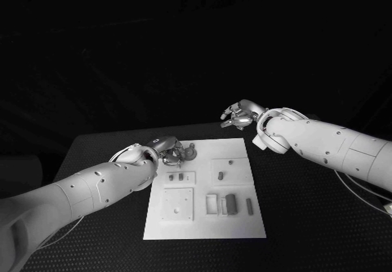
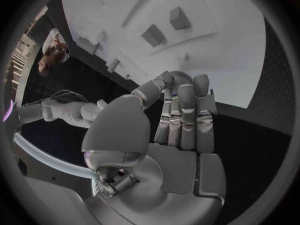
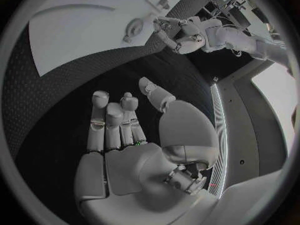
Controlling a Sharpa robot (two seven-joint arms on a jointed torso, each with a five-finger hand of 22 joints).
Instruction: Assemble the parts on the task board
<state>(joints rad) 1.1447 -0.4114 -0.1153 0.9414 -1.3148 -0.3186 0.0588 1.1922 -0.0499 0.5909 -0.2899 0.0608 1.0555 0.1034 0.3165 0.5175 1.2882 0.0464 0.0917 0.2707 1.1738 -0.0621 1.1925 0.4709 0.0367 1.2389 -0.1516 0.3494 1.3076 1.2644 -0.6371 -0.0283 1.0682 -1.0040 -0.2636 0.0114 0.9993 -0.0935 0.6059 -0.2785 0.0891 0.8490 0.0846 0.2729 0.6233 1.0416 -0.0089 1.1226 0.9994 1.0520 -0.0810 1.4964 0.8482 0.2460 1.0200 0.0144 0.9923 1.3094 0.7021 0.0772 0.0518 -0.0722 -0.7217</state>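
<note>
We see the black table (image 1: 98,147) with a dotted textured surface, dark room behind. The task board (image 1: 204,226) lies at the table's middle, grey parts (image 1: 231,202) in its recesses. Our left hand (image 1: 175,150) is over the board's far left corner, fingers curled, probably holding a grey part. Our right hand (image 1: 239,114) hovers beyond the far edge, fingers loosely apart, empty.

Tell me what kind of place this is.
Probably a robotics lab test bench: a black table holds a white task board with small parts, and the left hand and right hand hover near its far end.
</note>
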